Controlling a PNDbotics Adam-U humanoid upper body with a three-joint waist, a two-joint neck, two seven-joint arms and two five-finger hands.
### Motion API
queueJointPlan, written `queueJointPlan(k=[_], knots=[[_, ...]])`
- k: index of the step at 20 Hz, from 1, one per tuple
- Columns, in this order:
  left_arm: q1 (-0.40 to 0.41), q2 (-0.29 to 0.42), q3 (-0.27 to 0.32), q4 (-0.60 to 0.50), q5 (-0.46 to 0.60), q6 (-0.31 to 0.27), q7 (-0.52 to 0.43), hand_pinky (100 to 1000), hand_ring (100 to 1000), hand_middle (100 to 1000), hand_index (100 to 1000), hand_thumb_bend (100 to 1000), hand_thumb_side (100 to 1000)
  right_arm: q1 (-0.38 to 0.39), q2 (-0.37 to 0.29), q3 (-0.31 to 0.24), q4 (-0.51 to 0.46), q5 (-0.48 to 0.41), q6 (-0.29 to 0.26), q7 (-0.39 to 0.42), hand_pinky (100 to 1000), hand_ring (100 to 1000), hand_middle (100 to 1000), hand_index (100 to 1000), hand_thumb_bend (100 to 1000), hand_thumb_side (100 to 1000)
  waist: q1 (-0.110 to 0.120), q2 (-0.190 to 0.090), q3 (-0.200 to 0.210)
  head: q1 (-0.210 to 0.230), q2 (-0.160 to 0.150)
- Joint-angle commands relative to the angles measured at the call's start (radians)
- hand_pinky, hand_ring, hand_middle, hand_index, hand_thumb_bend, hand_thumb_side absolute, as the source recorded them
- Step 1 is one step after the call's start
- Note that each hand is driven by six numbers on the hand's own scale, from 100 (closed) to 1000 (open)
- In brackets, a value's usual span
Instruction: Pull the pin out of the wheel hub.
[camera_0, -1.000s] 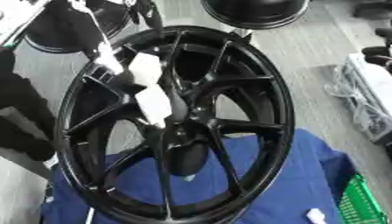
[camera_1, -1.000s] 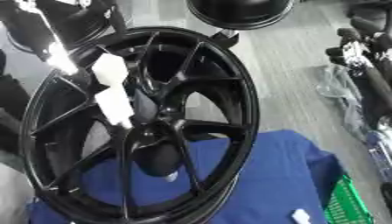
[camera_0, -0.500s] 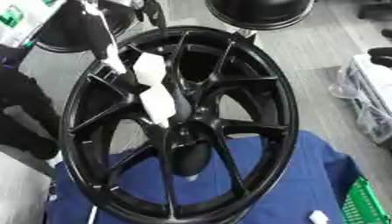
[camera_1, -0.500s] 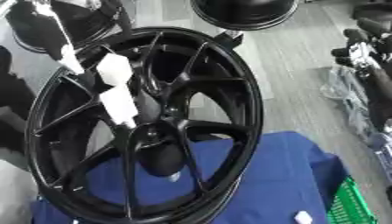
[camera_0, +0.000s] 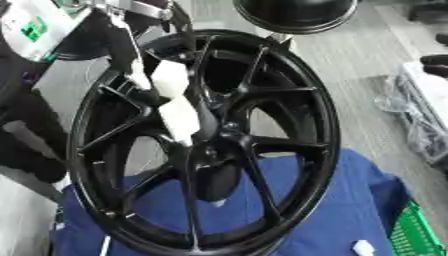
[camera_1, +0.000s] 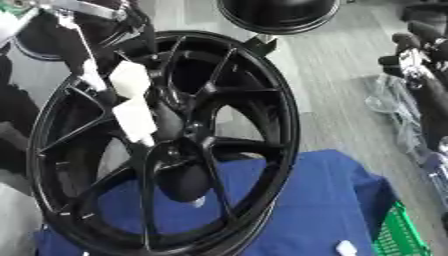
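one wheel hub: upright on blue cloth.
left hand: fingers unclear, white, at wheel's upper left.
advice: draw pin straight out.

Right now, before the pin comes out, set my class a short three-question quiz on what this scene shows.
1. True or false: the black wheel lies flat on its face.
2. The cloth under the wheel is: A red, B blue, C yellow.
3. Fill in: the green basket shows in the lower ____ corner of the view.

Key: 1 false, it stands tilted on its edge; 2 B; 3 right.
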Motion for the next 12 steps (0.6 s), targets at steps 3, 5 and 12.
queueJointPlan(k=[3, 5, 12], knots=[[-0.021, 0.003, -0.001, 0.017, -0.008, -0.035, -0.025, 835, 866, 787, 816, 678, 312, -0.013, -0.023, -0.005, -0.010, -0.002, -0.002, 0.004, 765, 703, 795, 900, 100, 555, -0.003, -0.026, -0.003, 0.002, -0.005], [-0.019, -0.001, -0.001, 0.027, -0.003, -0.034, -0.025, 825, 855, 770, 800, 656, 310, -0.014, -0.022, -0.006, -0.011, -0.003, -0.002, 0.003, 765, 704, 795, 900, 100, 556, -0.003, -0.026, -0.003, 0.002, -0.006], [-0.015, -0.009, -0.007, 0.044, 0.054, -0.007, -0.025, 778, 788, 679, 715, 498, 275, -0.016, -0.023, -0.006, -0.010, -0.004, -0.003, 0.003, 765, 704, 795, 900, 100, 557, -0.002, -0.027, -0.005, 0.004, -0.003]])
